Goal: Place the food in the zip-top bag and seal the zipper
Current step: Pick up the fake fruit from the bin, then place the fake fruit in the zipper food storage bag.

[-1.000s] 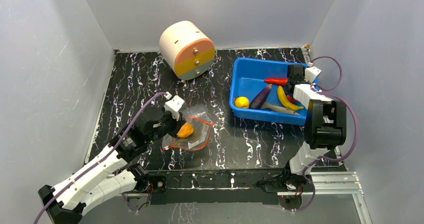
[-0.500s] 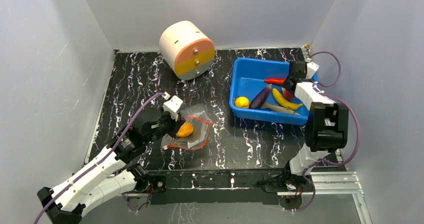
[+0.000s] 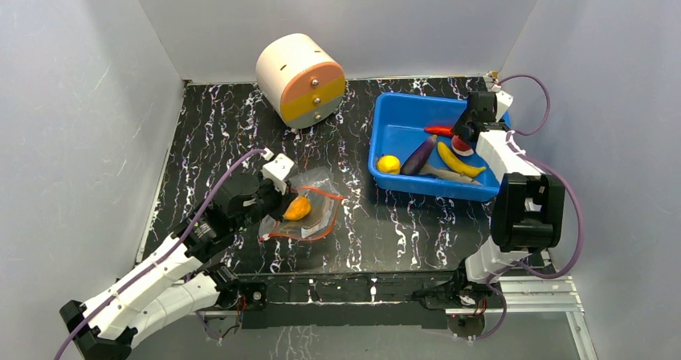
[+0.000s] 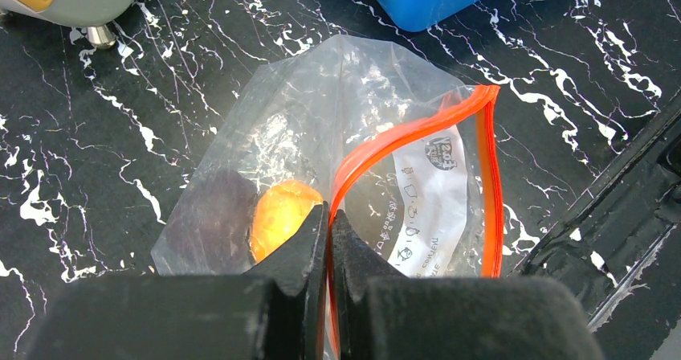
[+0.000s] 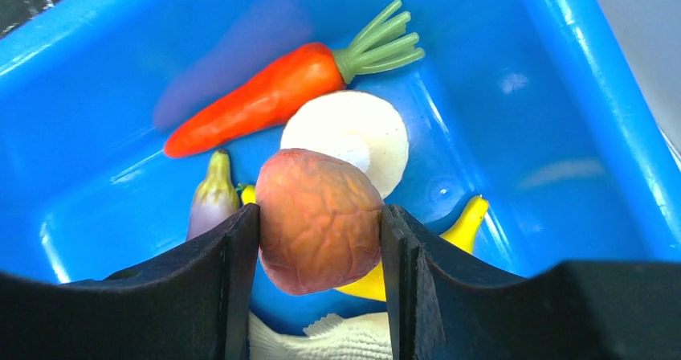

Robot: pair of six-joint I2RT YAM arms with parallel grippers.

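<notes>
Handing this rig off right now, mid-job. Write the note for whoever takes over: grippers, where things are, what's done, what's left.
Left gripper: shut on the red-orange zipper strip of the clear zip-top bag, holding its mouth open on the black marbled table.
Right gripper: shut on a brown wrinkled round piece over the blue plastic bin.
Done: one orange round piece is in the bag.
To do: bag the brown piece, then the orange carrot, white round piece, purple eggplant, yellow banana and yellow round piece from the bin; then seal the zipper.
</notes>
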